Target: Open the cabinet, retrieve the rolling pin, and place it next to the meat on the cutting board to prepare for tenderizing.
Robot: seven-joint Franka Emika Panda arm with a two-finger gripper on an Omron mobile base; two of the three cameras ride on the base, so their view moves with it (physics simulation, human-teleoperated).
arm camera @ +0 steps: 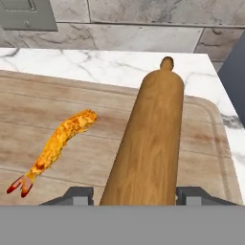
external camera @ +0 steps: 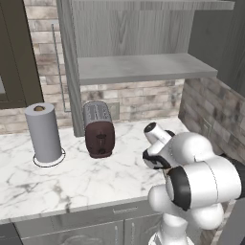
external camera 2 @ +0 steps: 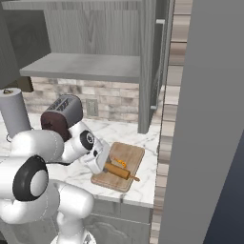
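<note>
1. Two-finger gripper low over light brown wooden cutting board, jaws either side of tan wooden rolling pin; whether gripping or released, cannot tell.
2. Pin lying on board, running away from gripper.
3. Orange-yellow meat strip beside pin, apart.
4. No readable writing.

The arm folds low and forward, its gripper angled downward, the two fingertips spread apart on either side.

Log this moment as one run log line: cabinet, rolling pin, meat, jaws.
cabinet: open | rolling pin: on cutting board, beside meat, not touching | jaws: straddling pin, grip unclear
</note>
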